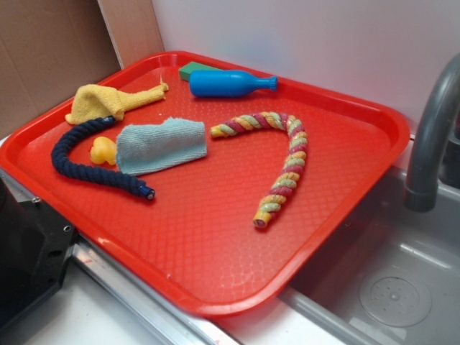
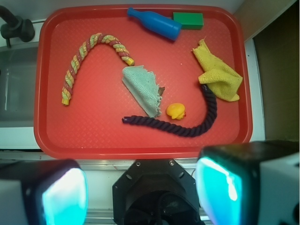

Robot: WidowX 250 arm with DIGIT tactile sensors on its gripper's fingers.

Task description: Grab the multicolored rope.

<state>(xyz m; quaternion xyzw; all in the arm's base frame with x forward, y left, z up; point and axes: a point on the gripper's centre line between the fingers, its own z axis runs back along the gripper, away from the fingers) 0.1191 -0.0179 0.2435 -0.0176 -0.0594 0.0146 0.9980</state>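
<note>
On my red tray (image 2: 140,140), multicolored rope (image 2: 89,58) curved at upper left, navy rope (image 2: 187,127) lower right, sink (image 1: 388,287) beside, my gripper (image 2: 140,187) wide open, holding nothing.

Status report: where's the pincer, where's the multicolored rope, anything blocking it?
Pincer open, back off the tray's near edge. Multicolored rope lies curved, untouched. Nothing on it; teal cloth close by.

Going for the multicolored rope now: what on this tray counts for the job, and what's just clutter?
Job: multicolored rope, pincer (open, off the tray).

Clutter: navy rope, blue bottle, green block, yellow cloth, teal cloth, yellow toy.
</note>
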